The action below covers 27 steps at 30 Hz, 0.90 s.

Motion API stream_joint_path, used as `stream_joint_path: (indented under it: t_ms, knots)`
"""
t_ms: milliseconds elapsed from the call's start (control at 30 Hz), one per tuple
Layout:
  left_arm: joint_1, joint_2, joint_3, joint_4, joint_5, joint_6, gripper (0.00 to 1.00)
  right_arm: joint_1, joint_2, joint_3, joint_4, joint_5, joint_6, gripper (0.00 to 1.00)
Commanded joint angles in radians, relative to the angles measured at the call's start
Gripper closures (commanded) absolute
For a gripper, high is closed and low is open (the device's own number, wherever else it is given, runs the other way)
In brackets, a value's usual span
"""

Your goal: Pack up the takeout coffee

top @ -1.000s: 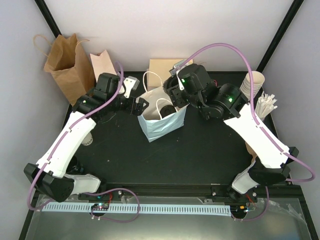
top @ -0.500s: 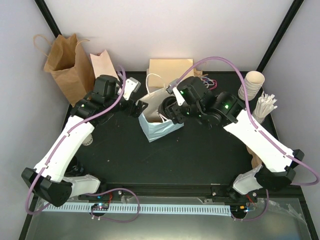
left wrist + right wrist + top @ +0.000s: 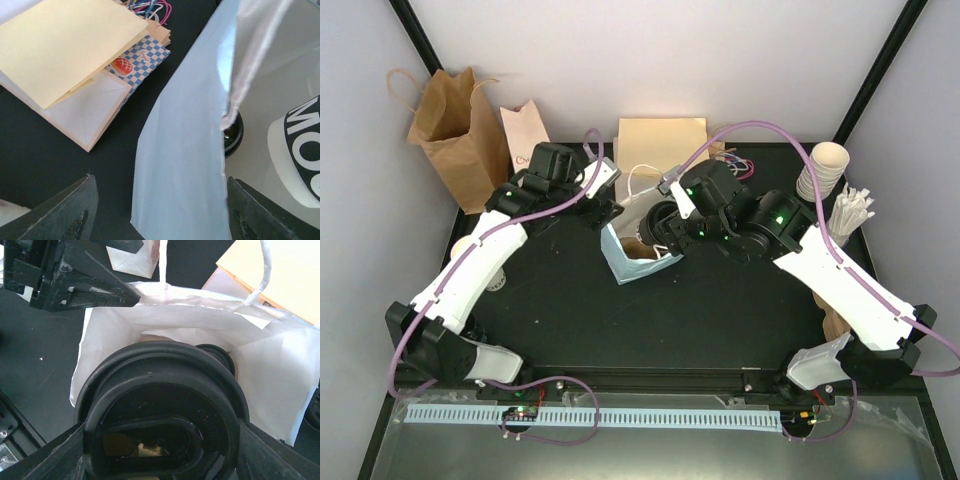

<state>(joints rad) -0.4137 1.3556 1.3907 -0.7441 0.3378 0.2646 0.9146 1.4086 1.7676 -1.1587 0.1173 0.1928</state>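
The left fingers [image 3: 75, 212] have swung in from the left to the far-left rim of the bag [image 3: 628, 264]. They stand spread, one on either side of its pale wall, not clamped on it. Over the last second the right fingers [image 3: 280, 460], clenched on the coffee [image 3: 165, 400], have come down from above the bag. The coffee now hangs in the bag's mouth with its black lid about level with the rim. A second lid [image 3: 216, 356] shows deeper inside, beside it. I judge the packing nearly done: lower, release, withdraw.

The pink bag [image 3: 525, 135] at far left carries red print too small to read. A cup [image 3: 295, 150] inside the bag shows white "MO" on a black band, the rest cut off. Whether it is the held coffee, I cannot tell. Farther right, a blue-checked packet [image 3: 142, 52] bears a red-orange picture and illegible script.
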Motion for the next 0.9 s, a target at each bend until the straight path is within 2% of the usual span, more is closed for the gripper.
stream_joint_path:
  t_ms: [0, 300, 567, 600, 867]
  knots:
    - [-0.003, 0.032, 0.077, 0.006, 0.08, 0.06, 0.32, 0.0, -0.017, -0.007, 0.018, 0.012, 0.014, 0.39]
    - [-0.042, 0.057, 0.103, 0.052, 0.115, 0.067, 0.49, -0.001, -0.015, -0.036, 0.014, 0.11, 0.004, 0.39]
    - [-0.051, 0.083, 0.111, 0.037, 0.156, 0.133, 0.95, -0.002, 0.009, -0.061, -0.001, 0.148, -0.004, 0.39]
    - [-0.052, 0.083, 0.11, 0.039, 0.156, 0.138, 0.98, -0.002, 0.009, -0.066, -0.006, 0.139, -0.003, 0.4]
    - [-0.064, 0.002, 0.053, 0.075, 0.166, 0.168, 0.98, 0.002, -0.044, -0.155, -0.022, -0.04, -0.025, 0.42]
